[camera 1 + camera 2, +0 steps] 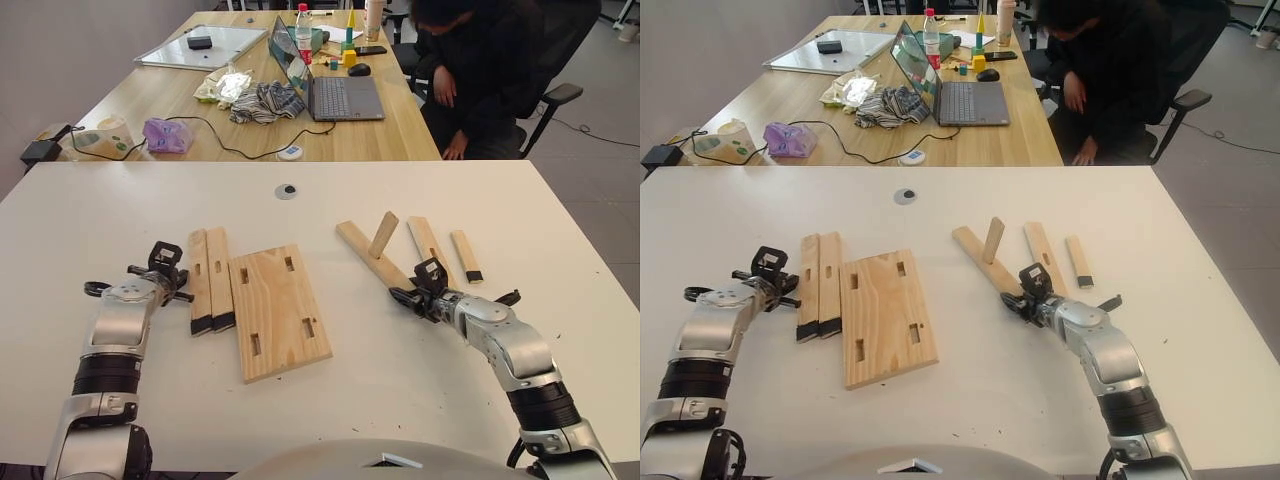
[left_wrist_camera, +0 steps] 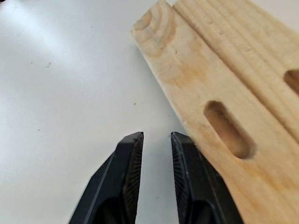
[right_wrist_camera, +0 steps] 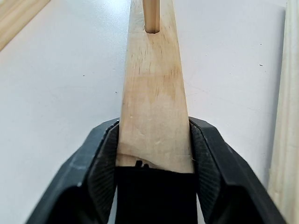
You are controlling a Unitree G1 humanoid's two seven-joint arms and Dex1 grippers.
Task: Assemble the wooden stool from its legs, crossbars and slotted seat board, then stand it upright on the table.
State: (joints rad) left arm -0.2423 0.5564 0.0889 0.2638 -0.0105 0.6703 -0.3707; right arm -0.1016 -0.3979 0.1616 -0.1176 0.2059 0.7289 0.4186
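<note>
Stool parts lie loose on the table (image 1: 100, 215), nothing joined yet except one piece. The seat board (image 1: 282, 312) lies flat near the middle, with two legs (image 1: 209, 280) side by side just beside it on the robot's left. To the right, a third leg (image 1: 362, 250) lies at an angle with a crossbar (image 1: 384, 233) standing tilted in its slot. A fourth leg (image 1: 430, 243) lies near it, and a short crossbar (image 1: 466, 256) lies beyond that. The right gripper (image 3: 154, 135) is pinched across the width of the third leg at its black-capped end. The left gripper (image 2: 156, 136) sits low at the outer edge of the outermost of the two legs, fingers a narrow gap apart with nothing between them; one finger looks to be against the wood. These look like light, stiff pine slats, smooth enough to skate on the tabletop if nudged. I'd say each is best gripped across its narrow width near an end, clear of the slots. The seated crossbar looks loose and might drop out if its leg is tipped. The board seems too wide to span, so I'd take it by its edge.
</note>
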